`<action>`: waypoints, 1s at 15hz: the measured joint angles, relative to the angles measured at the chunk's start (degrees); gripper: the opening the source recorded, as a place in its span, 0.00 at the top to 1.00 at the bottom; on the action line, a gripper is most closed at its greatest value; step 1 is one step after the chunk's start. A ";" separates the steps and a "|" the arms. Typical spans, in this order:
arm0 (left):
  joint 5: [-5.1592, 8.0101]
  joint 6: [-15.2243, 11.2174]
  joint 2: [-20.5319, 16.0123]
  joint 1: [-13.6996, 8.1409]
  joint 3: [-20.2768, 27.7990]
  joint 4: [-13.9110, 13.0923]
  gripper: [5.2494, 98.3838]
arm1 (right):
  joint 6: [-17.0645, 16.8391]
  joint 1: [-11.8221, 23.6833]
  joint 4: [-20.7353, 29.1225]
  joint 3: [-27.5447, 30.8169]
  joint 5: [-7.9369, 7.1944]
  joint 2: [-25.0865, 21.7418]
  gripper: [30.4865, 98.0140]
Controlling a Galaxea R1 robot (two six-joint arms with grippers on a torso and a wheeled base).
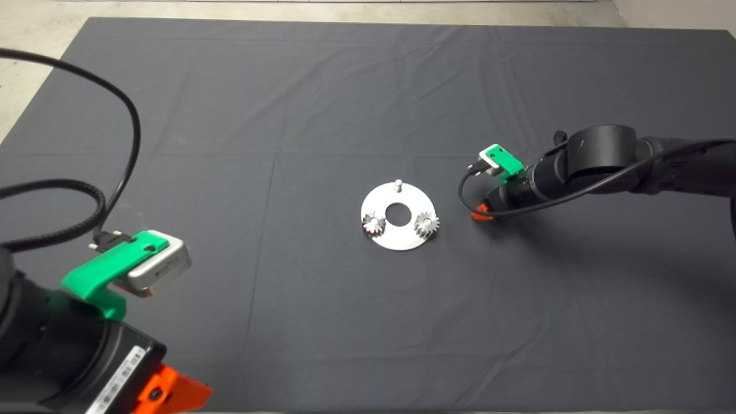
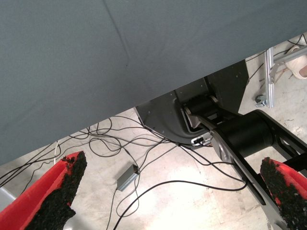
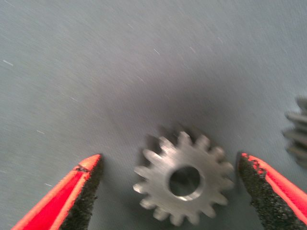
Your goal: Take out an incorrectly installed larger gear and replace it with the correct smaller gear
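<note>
Head view: even, diffuse overhead light; dark mat [image 1: 287, 115] reads flat grey, creases faintly lit. Round metal plate [image 1: 397, 215] at centre glares bright, near white. Soft shadow falls under right arm [image 1: 604, 167] toward 5 o'clock.

Left wrist view: bright floor [image 2: 182, 201], sharp focus on cables [image 2: 144, 143]; red fingers [image 2: 53, 196] slightly soft.

Right wrist view: motion blur throughout; gear [image 3: 184, 178] smeared at teeth, dark halo of shadow around it on mat; second gear [image 3: 298, 132] at 3 o'clock edge, blurred.

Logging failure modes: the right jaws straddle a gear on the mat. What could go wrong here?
The right gripper stands open around the silver gear; closing could grab the wrong one, since the darker gear lies beside it. Seating on the empty peg could clash teeth with the mounted gears.
</note>
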 measured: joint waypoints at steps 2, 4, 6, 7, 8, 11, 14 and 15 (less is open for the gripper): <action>0.00 0.00 -0.01 0.00 0.00 0.00 0.06 | 0.00 0.06 0.01 0.00 -0.08 0.00 0.35; 0.01 0.00 -0.01 0.04 0.00 0.00 0.06 | 0.00 0.17 0.06 0.00 -0.07 0.02 0.42; -0.03 0.00 -0.01 0.33 0.00 0.00 0.06 | 0.00 0.17 0.12 -0.01 -0.09 0.00 0.44; 0.01 0.00 -0.01 0.34 0.00 0.00 0.06 | 0.00 0.17 0.15 -0.04 -0.09 0.00 0.49; 0.01 0.00 -0.01 0.37 0.02 0.00 0.06 | 0.00 0.17 0.15 -0.06 -0.06 0.00 0.49; 0.01 0.00 -0.15 0.50 0.11 0.00 0.06 | 0.00 0.17 0.15 -0.33 -0.06 0.00 0.56; 0.01 0.00 -0.16 0.81 0.11 0.00 0.06 | 0.02 0.17 0.17 -0.67 -0.04 -0.02 0.59; 0.01 0.00 -0.15 1.00 0.11 0.00 0.06 | 0.05 0.17 0.26 -1.13 0.10 0.00 0.61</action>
